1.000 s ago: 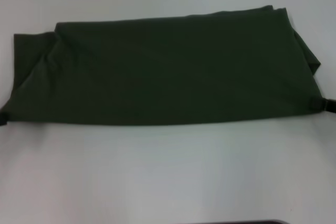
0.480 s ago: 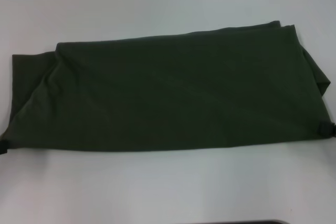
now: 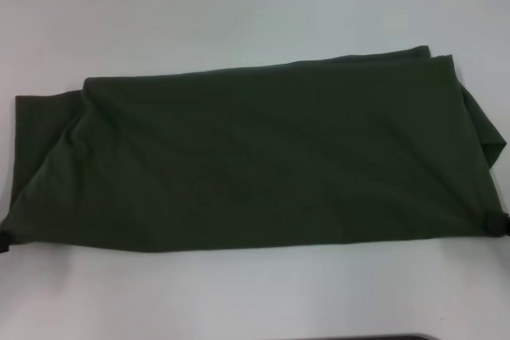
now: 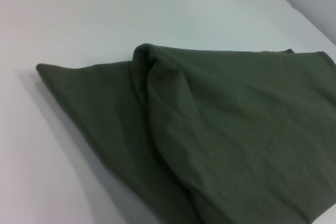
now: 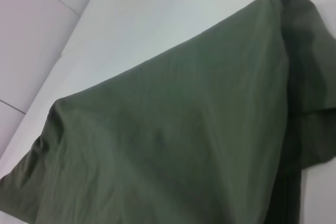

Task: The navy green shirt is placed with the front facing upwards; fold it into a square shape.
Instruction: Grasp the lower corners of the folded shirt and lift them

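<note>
The navy green shirt (image 3: 255, 157) lies across the white table (image 3: 255, 5) as a long dark olive band, plain side up, with no lettering showing. My left gripper (image 3: 3, 240) shows only as a small black tip at the shirt's near left corner. My right gripper (image 3: 496, 224) is a black tip at the near right corner. Each is pinched on its corner of the cloth. The left wrist view shows the shirt (image 4: 236, 129) with a folded sleeve flap. In the right wrist view the shirt (image 5: 184, 129) slopes up from the table.
White tabletop surrounds the shirt on all sides. A thin dark strip (image 3: 358, 338) shows at the near edge of the head view. The right wrist view shows the table's edge and tiled floor (image 5: 31, 24) beyond it.
Both grippers and the shirt's near edge have moved toward me. The band of cloth looks wider front to back than a second ago.
</note>
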Action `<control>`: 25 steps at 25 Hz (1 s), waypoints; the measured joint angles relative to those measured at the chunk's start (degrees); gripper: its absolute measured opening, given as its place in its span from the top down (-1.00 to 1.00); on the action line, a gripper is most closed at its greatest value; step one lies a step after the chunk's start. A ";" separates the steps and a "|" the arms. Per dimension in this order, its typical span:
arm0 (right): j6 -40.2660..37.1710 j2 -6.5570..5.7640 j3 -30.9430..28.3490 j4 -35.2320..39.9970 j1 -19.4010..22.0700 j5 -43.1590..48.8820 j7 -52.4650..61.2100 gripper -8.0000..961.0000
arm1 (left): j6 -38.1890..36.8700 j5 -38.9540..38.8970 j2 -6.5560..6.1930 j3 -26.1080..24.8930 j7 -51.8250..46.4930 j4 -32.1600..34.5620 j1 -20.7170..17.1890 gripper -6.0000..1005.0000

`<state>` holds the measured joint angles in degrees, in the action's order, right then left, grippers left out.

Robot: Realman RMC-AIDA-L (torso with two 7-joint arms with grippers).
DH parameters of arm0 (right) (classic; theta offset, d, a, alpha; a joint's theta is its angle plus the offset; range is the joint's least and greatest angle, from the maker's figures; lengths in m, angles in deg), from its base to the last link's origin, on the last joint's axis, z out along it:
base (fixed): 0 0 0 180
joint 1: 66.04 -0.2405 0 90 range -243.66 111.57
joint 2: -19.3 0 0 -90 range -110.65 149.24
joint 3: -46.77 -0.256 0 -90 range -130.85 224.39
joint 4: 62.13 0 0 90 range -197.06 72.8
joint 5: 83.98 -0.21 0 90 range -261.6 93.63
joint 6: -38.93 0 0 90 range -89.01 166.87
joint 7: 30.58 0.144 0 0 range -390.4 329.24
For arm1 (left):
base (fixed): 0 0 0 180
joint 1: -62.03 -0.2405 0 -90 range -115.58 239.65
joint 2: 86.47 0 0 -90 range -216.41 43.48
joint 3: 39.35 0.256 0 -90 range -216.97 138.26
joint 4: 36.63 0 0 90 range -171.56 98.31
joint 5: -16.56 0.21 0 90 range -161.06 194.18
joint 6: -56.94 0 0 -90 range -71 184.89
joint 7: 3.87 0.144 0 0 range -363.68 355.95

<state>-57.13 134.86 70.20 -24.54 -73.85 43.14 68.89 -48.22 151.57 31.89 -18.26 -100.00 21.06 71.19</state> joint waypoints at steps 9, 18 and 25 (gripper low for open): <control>-1.04 -0.22 -2.62 0.08 1.97 0.06 -0.26 0.96 | 0.09 1.21 -0.24 -0.71 0.01 -0.54 0.01 0.88; -0.48 -0.38 -3.19 -0.20 1.44 0.06 -0.23 0.96 | 0.48 1.54 -0.24 -0.72 0.08 -0.74 0.07 0.87; -0.79 -0.76 -4.40 -0.31 1.04 0.05 0.09 0.82 | 0.78 1.57 -0.23 -2.04 -0.23 -0.96 0.46 0.87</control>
<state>-57.92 134.10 65.80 -24.85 -72.81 43.19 68.98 -47.44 153.14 31.65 -20.30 -100.23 20.10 71.65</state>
